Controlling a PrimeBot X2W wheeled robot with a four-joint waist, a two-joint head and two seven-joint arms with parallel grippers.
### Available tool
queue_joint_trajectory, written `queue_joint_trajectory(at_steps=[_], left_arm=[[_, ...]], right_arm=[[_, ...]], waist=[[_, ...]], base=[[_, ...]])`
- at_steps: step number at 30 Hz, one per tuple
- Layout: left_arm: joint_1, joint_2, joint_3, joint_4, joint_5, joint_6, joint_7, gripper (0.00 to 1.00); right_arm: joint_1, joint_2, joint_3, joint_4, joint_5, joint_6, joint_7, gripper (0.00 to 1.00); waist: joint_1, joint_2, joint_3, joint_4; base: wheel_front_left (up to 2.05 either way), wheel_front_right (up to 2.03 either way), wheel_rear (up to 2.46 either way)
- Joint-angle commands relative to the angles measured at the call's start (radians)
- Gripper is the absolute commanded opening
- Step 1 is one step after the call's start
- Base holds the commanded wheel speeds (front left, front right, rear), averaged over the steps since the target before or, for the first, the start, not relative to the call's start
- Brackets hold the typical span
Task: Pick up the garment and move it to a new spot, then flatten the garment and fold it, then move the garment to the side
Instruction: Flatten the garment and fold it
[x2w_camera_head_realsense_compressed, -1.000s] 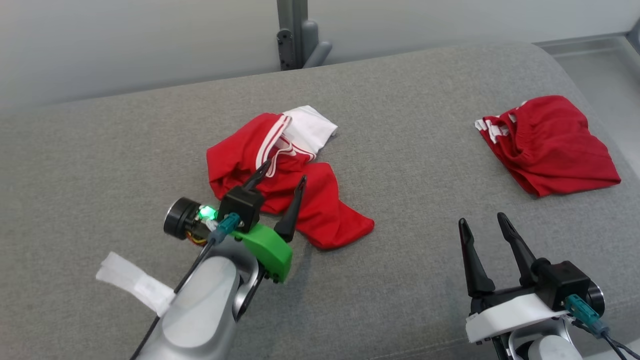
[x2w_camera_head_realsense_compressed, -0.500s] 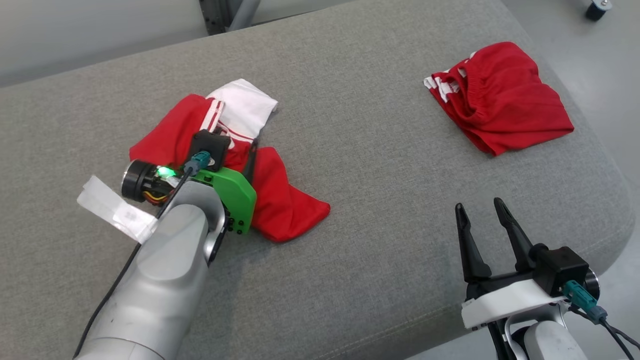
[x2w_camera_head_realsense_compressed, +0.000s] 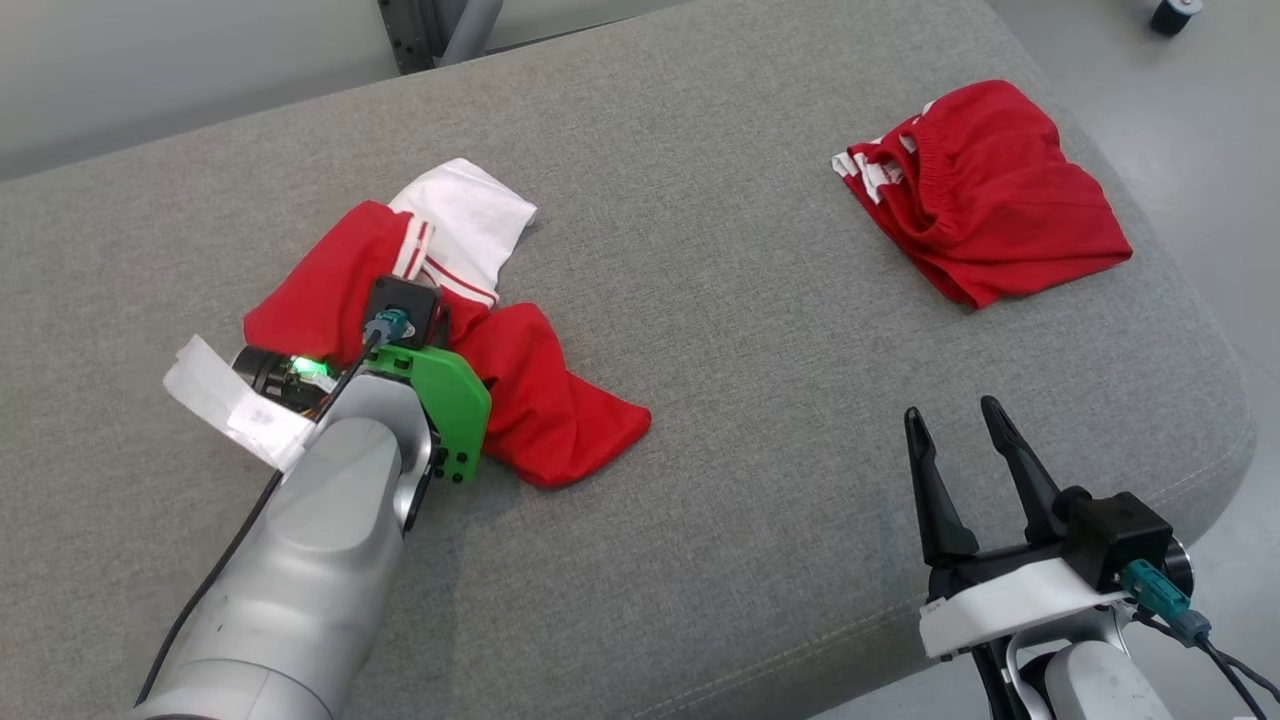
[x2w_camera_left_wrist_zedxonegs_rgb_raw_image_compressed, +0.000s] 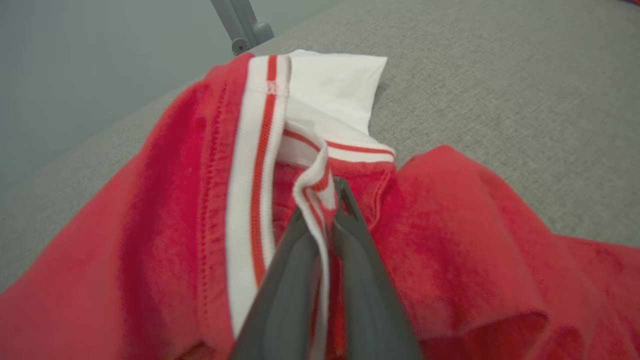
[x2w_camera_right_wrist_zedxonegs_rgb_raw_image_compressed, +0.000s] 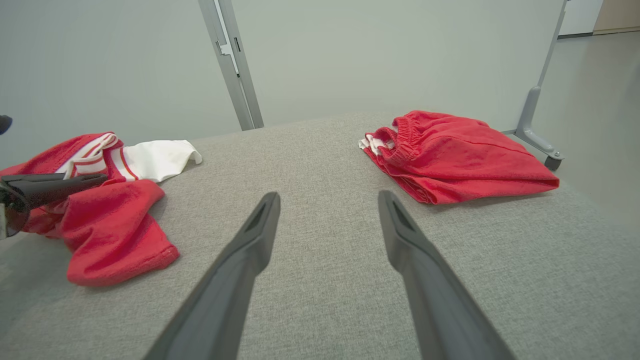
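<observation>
The garment (x2w_camera_head_realsense_compressed: 540, 400) is seen as a crumpled red heap with one white panel turned out at its far side and ribbed white trim striped in red running through the middle. It is spread over the left half of the grey cushion (x2w_camera_head_realsense_compressed: 750, 350), with one red lobe trailing toward the near edge.

A second red piece (x2w_camera_head_realsense_compressed: 990, 190), folded flat with an elastic waistband, is laid near the far right corner, well apart from the heap. A grey metal post (x2w_camera_head_realsense_compressed: 440, 25) is seen beyond the far edge. A white tag (x2w_camera_head_realsense_compressed: 225, 405) is wrapped round the left arm's cable. Nothing is placed on the bare cushion between the two pieces.

The left gripper (x2w_camera_left_wrist_zedxonegs_rgb_raw_image_compressed: 325, 205) is pressed down into the middle of the heap, and a fold of the striped trim is pinched between its closed fingers. The right gripper (x2w_camera_head_realsense_compressed: 951, 407) is held with its fingers spread apart above the near right part of the cushion, touching no cloth and well apart from both pieces.
</observation>
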Motion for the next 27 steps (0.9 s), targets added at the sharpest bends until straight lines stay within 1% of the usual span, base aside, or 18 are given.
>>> queue_joint_trajectory(at_steps=[1,6,8,10,13,15,18,20,23,27], left_arm=[[-0.024,0.0,-0.002,-0.012,-0.003,0.001,-0.026,0.0],[-0.048,-0.004,-0.005,-0.068,-0.028,0.004,-0.137,0.0],[-0.059,-0.005,-0.011,-0.118,-0.056,-0.002,-0.159,0.0],[-0.069,-0.006,-0.032,-0.185,-0.085,0.001,-0.173,0.0],[-0.091,-0.004,-0.069,-0.283,-0.135,0.024,-0.179,0.0],[-0.117,-0.004,-0.087,-0.342,-0.159,0.048,-0.18,0.0],[-0.159,-0.004,-0.087,-0.419,-0.177,0.083,-0.18,0.0],[-0.191,-0.004,-0.074,-0.471,-0.179,0.103,-0.18,0.0],[-0.233,-0.004,-0.042,-0.555,-0.175,0.123,-0.181,0.0],[-0.251,-0.004,0.01,-0.669,-0.163,0.133,-0.18,0.0]], right_arm=[[-0.008,-0.002,-0.002,0.0,0.003,-0.002,-0.003,1.0],[-0.004,-0.002,0.004,0.003,-0.001,-0.002,-0.003,1.0],[-0.003,-0.002,0.009,0.005,-0.001,-0.002,-0.003,1.0],[-0.002,-0.002,0.012,0.007,-0.002,-0.002,-0.003,1.0],[-0.005,-0.002,0.017,0.009,-0.004,-0.002,-0.004,1.0],[-0.007,-0.002,0.02,0.012,-0.005,-0.002,-0.004,1.0],[-0.011,-0.002,0.026,0.015,-0.004,-0.002,-0.004,1.0],[-0.014,-0.002,0.03,0.018,-0.001,-0.002,-0.004,1.0],[-0.013,-0.002,0.033,0.022,0.003,-0.002,-0.004,1.0],[-0.015,-0.002,0.027,0.021,0.003,-0.002,-0.004,1.0]], waist=[[0.0,-0.0001,-0.005,0.003],[0.0,-0.0001,-0.016,0.0],[0.0,-0.0001,-0.02,-0.005],[0.0,-0.0001,-0.023,-0.012],[0.0,-0.0001,-0.026,-0.025],[0.0,-0.0001,-0.027,-0.034],[0.0,-0.0001,-0.027,-0.049],[0.0,-0.0001,-0.026,-0.059],[0.0,-0.0001,-0.024,-0.068],[0.0,-0.0001,-0.022,-0.067]], base=[[0.0,0.0,0.0],[0.0,0.0,0.0],[0.0,0.0,0.0],[0.0,0.0,0.0],[0.0,0.0,0.0],[0.0,0.0,0.0],[0.0,0.0,0.0],[0.0,0.0,0.0],[0.0,0.0,0.0],[0.0,0.0,0.0]])
